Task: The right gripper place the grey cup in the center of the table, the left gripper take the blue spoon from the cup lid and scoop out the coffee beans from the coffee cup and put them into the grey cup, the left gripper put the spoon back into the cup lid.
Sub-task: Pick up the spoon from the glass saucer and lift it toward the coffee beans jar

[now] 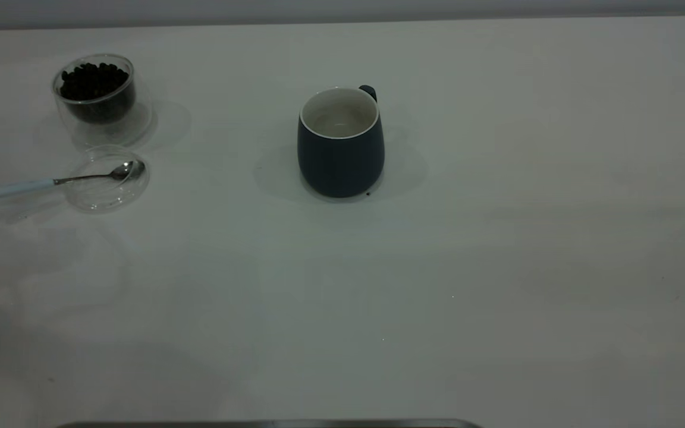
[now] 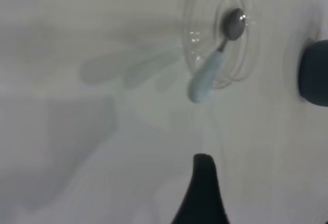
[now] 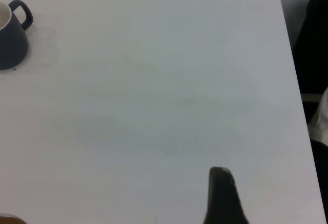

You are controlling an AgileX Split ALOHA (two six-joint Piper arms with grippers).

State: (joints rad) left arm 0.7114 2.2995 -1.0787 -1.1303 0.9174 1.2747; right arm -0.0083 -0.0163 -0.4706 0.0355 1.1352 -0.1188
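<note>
Spoon (image 1: pixel 63 178) lies with its bowl in the cup lid (image 1: pixel 106 205) at your desk's (image 1: pixel 497 267) left, neither arm's fingers touch it, and the handle overhanging the rim could flip it.

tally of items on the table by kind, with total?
Cups: 2 (grey cup, glass coffee cup holding coffee beans)
Cup lid: 1
Blue spoon: 1, bowl resting in the lid
Total: 4 items, counting the beans as contents
</note>
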